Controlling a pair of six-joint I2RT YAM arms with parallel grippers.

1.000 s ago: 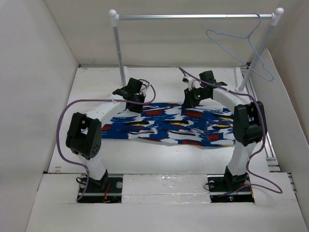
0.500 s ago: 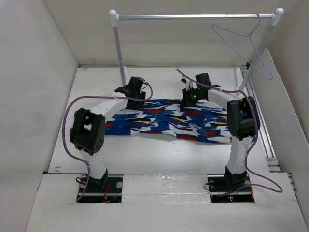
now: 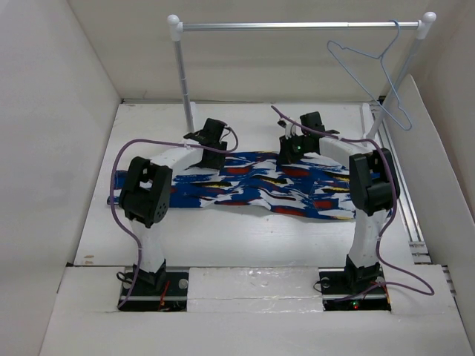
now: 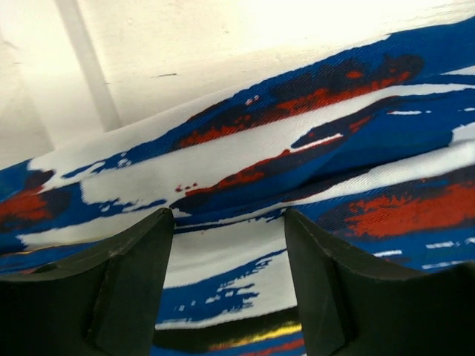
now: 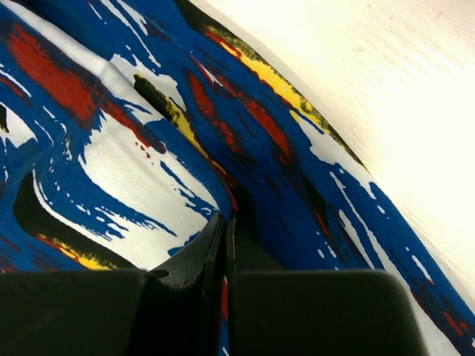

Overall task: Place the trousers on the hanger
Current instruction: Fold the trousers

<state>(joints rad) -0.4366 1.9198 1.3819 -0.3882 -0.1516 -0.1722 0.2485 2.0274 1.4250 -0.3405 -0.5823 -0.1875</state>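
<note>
Two grips differ: right fingers [image 5: 194,271] pinch the trousers [image 3: 260,185], left fingers [image 4: 126,285] gape over a fold. Trousers lie left-right on the tabletop [image 3: 260,241]; the hanger [image 3: 371,63] hangs beyond, nearest the right fingers.

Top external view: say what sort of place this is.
Probably a lab booth for clothes handling: white walls around a white table, a silver metal rail carrying a thin light-blue wire hanger, and blue-printed cloth trousers.
</note>
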